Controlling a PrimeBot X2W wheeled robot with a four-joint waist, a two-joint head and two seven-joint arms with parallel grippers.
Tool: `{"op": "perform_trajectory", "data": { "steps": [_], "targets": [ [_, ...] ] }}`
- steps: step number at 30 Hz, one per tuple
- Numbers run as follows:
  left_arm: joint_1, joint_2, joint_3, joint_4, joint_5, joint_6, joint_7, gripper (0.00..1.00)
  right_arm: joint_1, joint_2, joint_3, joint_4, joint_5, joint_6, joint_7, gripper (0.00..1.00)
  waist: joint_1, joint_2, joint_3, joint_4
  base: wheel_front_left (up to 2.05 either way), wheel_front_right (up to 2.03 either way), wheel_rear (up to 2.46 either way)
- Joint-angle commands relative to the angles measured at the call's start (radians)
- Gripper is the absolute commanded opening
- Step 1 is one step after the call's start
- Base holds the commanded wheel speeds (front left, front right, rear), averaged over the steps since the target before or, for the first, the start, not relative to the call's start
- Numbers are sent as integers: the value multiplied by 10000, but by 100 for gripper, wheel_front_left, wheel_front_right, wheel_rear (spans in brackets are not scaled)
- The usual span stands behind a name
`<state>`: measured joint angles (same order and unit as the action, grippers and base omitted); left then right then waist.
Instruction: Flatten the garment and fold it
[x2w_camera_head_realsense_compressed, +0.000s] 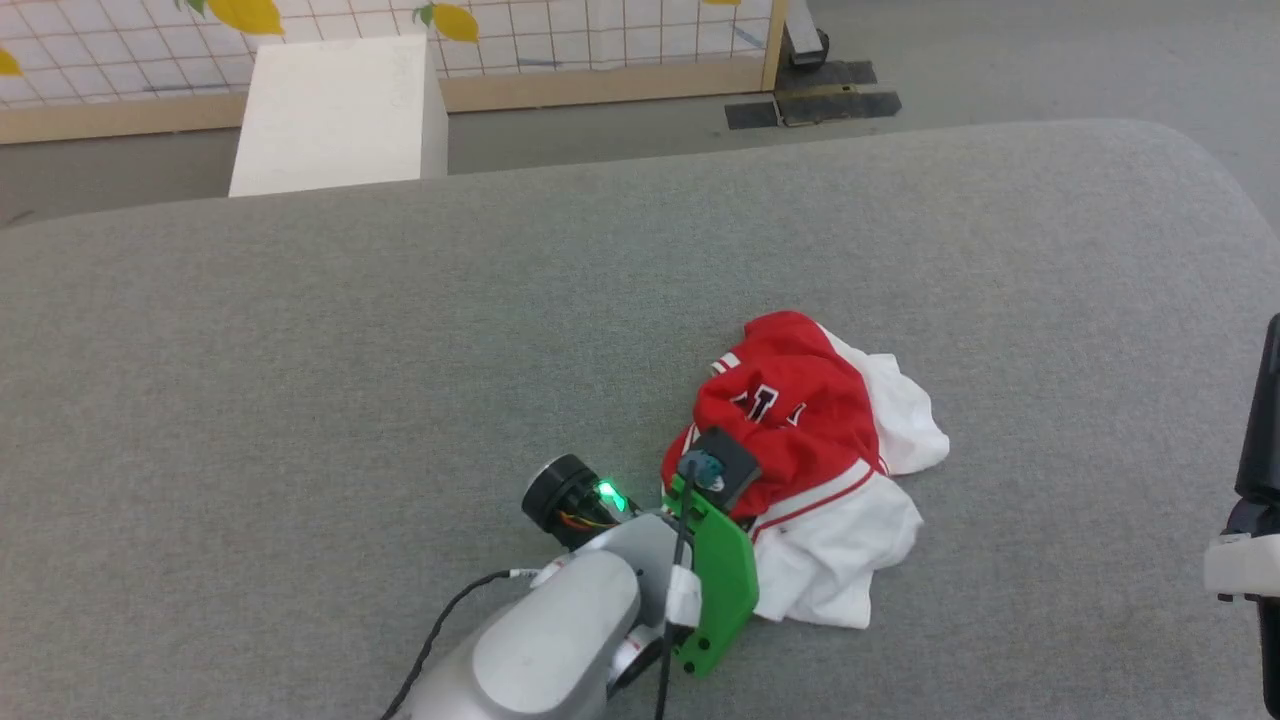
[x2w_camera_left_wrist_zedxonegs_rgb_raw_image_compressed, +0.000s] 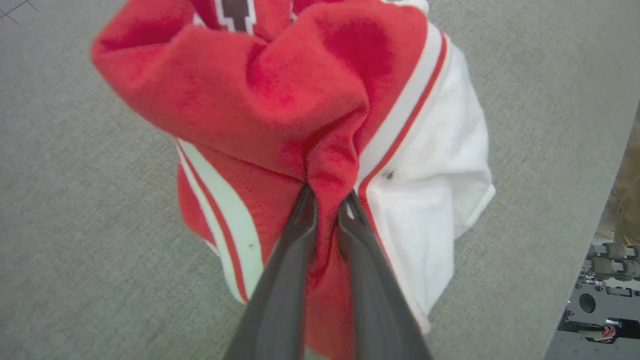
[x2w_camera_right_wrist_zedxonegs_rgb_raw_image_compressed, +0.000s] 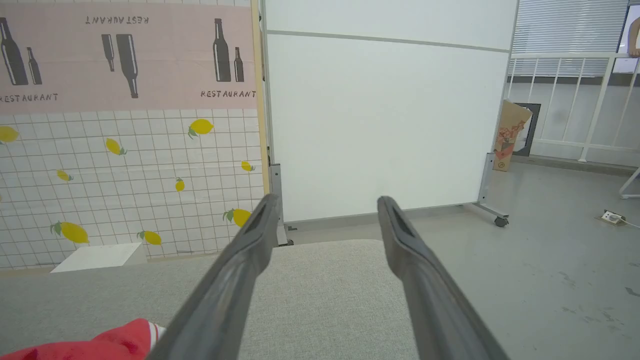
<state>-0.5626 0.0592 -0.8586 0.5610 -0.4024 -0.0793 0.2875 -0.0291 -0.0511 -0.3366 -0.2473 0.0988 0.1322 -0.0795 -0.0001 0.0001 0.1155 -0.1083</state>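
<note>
- I find the garment (x2w_camera_head_realsense_compressed: 800, 440) lying in a crumpled heap on the grey padded table (x2w_camera_head_realsense_compressed: 350, 330). In the head view it sits right of centre and toward the near edge.
- Its red body is bunched on top, and the white sleeves spill out on the right and near sides. Black letters with a white outline show partly among the folds.
- The left gripper (x2w_camera_left_wrist_zedxonegs_rgb_raw_image_compressed: 327, 196) is clenched on a red fold of the garment, just beside the red-and-white striped trim. The cloth is pinched between both fingers.
- The right gripper (x2w_camera_right_wrist_zedxonegs_rgb_raw_image_compressed: 325, 210) stands with its jaws spread wide and nothing between them. It is well apart from the heap and points toward a white partition (x2w_camera_right_wrist_zedxonegs_rgb_raw_image_compressed: 380, 125).
- A white box (x2w_camera_head_realsense_compressed: 335, 115) stands beyond the table's far edge, in front of a lemon-print tiled panel (x2w_camera_right_wrist_zedxonegs_rgb_raw_image_compressed: 125, 175).
</note>
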Motion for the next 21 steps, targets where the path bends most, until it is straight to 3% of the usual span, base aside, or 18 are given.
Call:
{"op": "perform_trajectory", "data": {
  "steps": [1,2,6,10,15,21],
  "targets": [
    [-56,-2,41,124,8,5,-216,25,-190,8,43,48,75,-15,-3,100,1,-1,89,-64,0,0,0],
    [-107,-15,175,180,-67,113,-492,100,-191,8,51,79,69,-15,-1,100,1,-1,61,-16,0,0,0],
    [-322,-46,775,-264,-451,402,-1593,100,-36,8,34,162,7,-15,45,100,1,-1,-215,251,0,0,0],
    [53,489,1772,-1721,-851,965,-2577,100,277,8,13,193,5,-15,126,100,1,-1,-607,634,0,0,0],
    [1432,1654,3048,-3783,-791,2336,-3733,100,604,8,190,264,86,-15,183,100,1,-1,-796,952,0,0,0],
    [3914,2676,4247,-5323,-423,3861,-5147,100,1010,8,563,534,251,-15,115,100,1,-1,-907,1179,0,0,0]
  ]
}}
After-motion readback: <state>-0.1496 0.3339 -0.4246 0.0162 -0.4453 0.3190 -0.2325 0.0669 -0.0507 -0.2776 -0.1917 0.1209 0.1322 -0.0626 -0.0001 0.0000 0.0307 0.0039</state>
